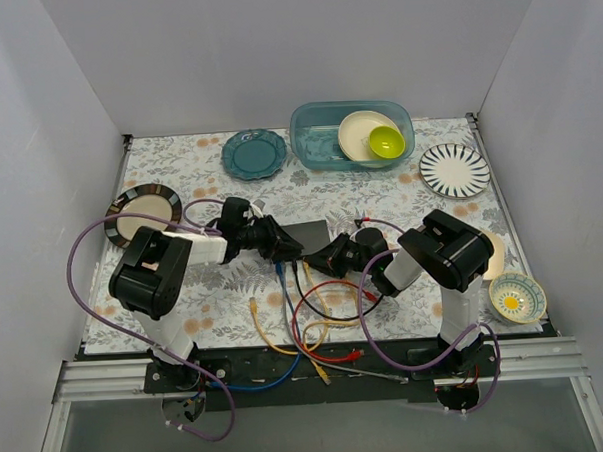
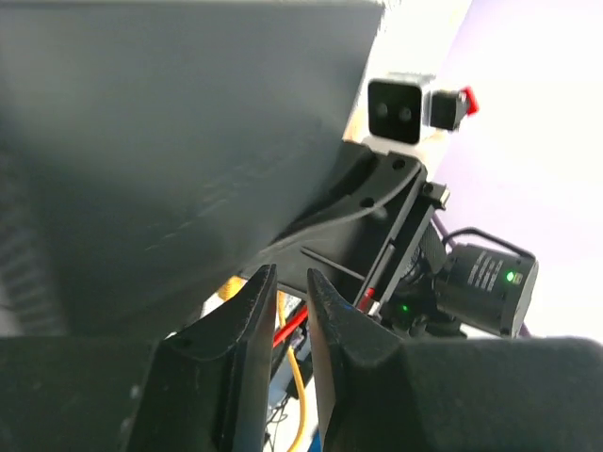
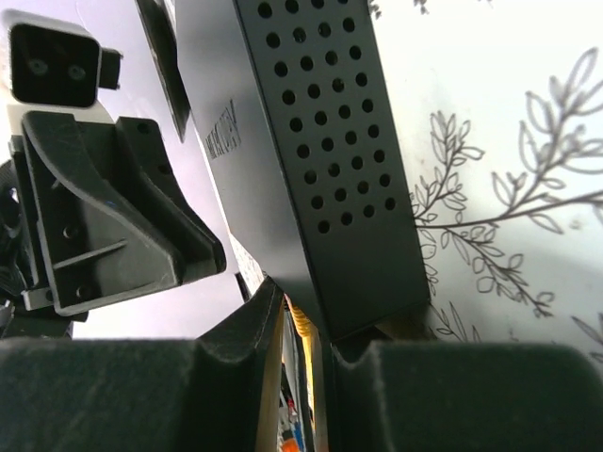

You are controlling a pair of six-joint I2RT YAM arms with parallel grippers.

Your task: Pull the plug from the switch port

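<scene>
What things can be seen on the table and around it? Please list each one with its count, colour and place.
flat matte black rectangular box: one, black, table centre
loose cables: several, blue, yellow, red and black, in front of the box
round teal plate: one, teal, far side, left of centre
clear blue plastic tub: one, blue, far centre
cream dish: one, cream, inside the tub
lime green bowl: one, green, inside the tub
striped plate: one, black and white, far right
dark-rimmed plate: one, cream centre, left edge
small patterned bowl: one, yellow centre, near right
floral tablecloth: one, grey on white, covering the table
left gripper: one, black, at the box
right gripper: one, black, at the box
</scene>
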